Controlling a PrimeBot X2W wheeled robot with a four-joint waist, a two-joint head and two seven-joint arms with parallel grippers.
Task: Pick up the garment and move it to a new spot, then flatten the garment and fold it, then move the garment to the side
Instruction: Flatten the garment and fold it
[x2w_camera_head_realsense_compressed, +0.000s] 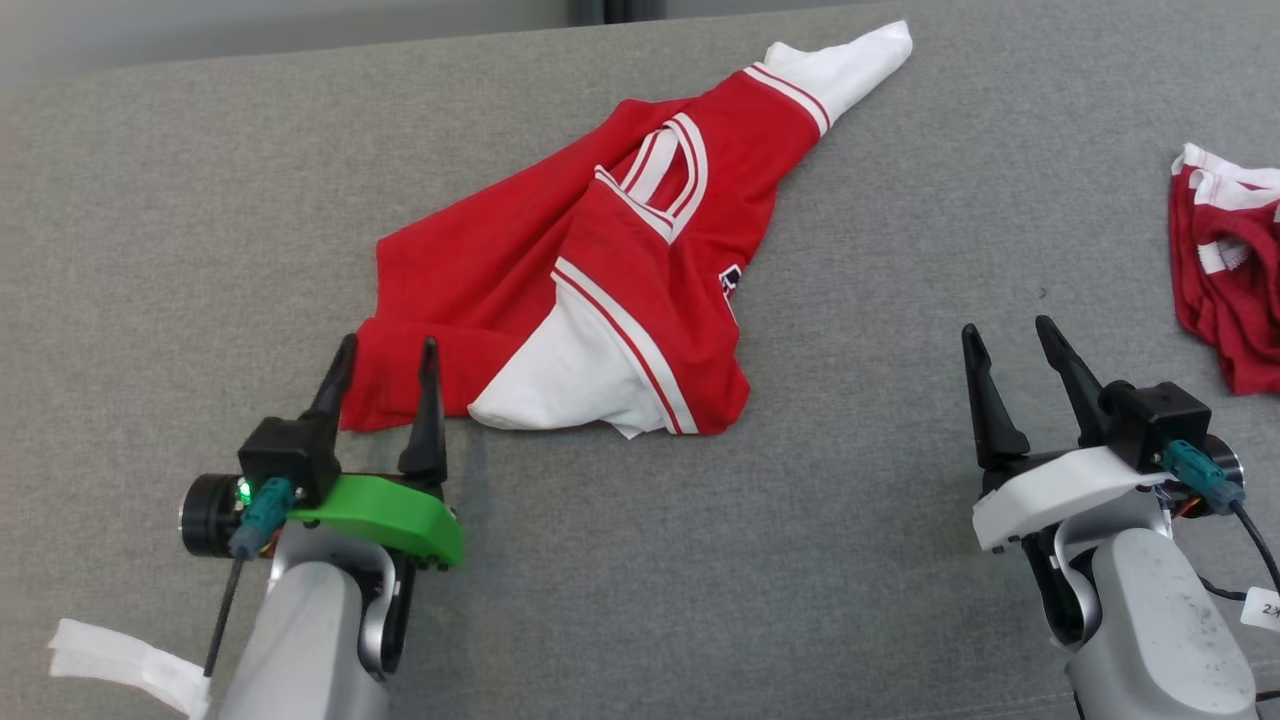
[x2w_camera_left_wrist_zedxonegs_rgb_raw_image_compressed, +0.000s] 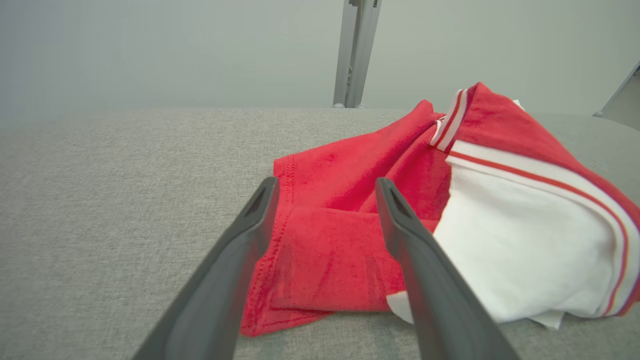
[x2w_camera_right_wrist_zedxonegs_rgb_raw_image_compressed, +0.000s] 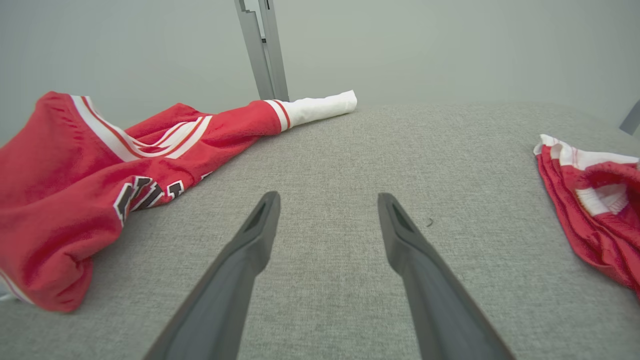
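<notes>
the left claw (x2w_camera_head_realsense_compressed: 388, 345) is wide open, its two dark fingers (x2w_camera_head_realsense_compressed: 428, 400) pointing up. the right claw (x2w_camera_head_realsense_compressed: 1006, 328) is wide open too, fingers leaning a little left. the left arm (x2w_camera_head_realsense_compressed: 300, 640) and the right arm (x2w_camera_head_realsense_compressed: 1160, 620) rise from below, both pale.

1. A grey fabric surface (x2w_camera_head_realsense_compressed: 900, 560) is stretching across the whole scene.
2. A crumpled red and white garment (x2w_camera_head_realsense_compressed: 600, 290) is lying on it, reaching from the near left towards the far middle.
3. A smaller red and white bundle (x2w_camera_head_realsense_compressed: 1235, 300) is lying at the right edge, well apart.
</notes>
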